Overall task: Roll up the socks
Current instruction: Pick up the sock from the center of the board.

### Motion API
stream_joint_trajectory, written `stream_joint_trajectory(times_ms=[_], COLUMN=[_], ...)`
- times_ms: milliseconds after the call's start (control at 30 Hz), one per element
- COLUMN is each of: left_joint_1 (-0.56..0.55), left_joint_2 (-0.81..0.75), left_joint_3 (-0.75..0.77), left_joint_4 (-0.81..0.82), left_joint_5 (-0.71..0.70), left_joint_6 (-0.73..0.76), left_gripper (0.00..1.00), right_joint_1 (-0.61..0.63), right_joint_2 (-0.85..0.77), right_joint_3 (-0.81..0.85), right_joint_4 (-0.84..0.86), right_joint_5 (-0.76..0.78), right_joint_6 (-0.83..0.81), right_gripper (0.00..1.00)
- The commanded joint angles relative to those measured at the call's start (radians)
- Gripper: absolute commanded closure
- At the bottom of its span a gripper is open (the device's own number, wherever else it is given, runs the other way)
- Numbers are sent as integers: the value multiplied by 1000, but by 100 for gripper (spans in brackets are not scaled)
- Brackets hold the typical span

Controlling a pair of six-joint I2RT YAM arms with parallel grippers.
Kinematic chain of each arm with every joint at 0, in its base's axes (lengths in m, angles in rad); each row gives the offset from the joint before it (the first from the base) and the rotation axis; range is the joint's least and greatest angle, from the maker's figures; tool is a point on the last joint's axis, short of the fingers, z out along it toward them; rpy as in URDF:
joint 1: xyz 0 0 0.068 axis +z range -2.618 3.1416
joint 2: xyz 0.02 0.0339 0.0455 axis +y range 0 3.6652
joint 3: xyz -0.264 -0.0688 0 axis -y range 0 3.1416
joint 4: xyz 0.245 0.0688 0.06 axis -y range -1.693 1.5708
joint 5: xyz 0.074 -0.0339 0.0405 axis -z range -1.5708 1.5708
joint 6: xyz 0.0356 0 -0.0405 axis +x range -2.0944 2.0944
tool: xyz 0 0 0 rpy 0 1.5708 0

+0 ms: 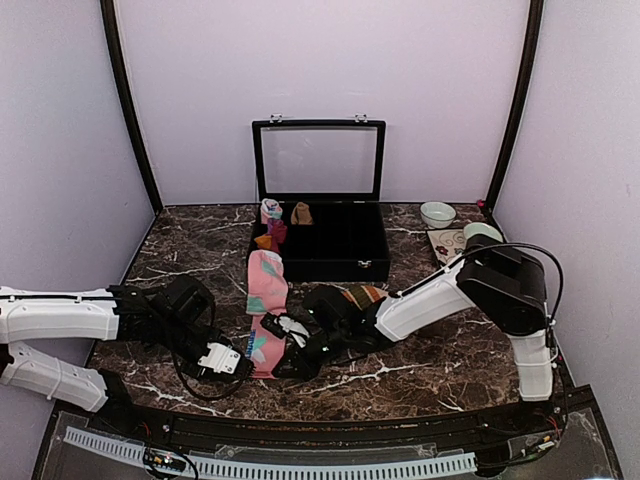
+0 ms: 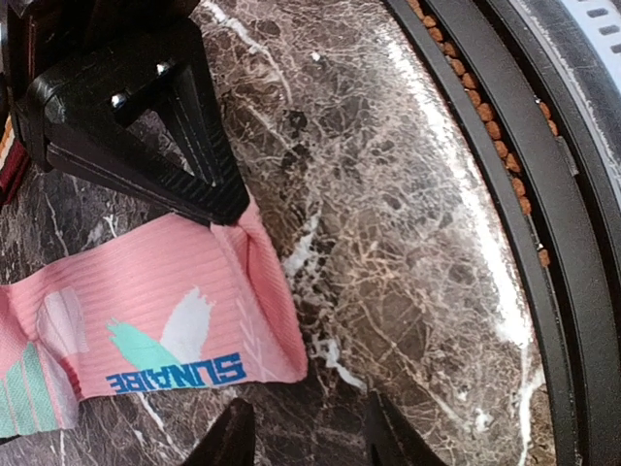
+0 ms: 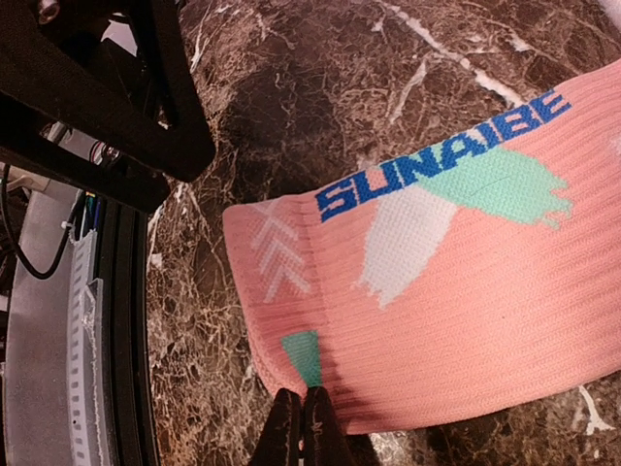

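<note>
Pink sock (image 3: 466, 291): looks soft, light; my right pincer (image 3: 303, 416) clamps its cuff edge, left pincer (image 2: 306, 429) half-open beside cuff; best hold there

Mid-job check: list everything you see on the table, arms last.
pink sock: one, pink with mint and white marks, flat between box and near edge
striped sock: one, red-brown-cream, right of the pink sock
box: one, black, lid open, rear centre
sock bundles: four, pink-white, brown, orange, magenta, box's left compartments
bowls: two, pale green-white, rear right
card: one, patterned, beside the bowls
table: one, dark marble
left gripper: one, black, open beside the pink sock's cuff
right gripper: one, black, shut on the pink sock's edge
</note>
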Motion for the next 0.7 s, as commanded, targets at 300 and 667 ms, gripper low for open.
stream_joint_trajectory(times_ms=[300, 667], left_joint_1=[-72, -67], left_joint_2=[105, 178], left_joint_3=[6, 59], left_joint_4=[138, 103], left_joint_5=[-111, -177], left_joint_6=[28, 37], left_gripper=[65, 75], right_joint_1=[-43, -43], right_joint_2=[84, 90], right_joint_3=[81, 69], right_joint_4=[-116, -97], right_joint_5=[-72, -91], right_joint_6=[75, 111], right_gripper=[100, 100])
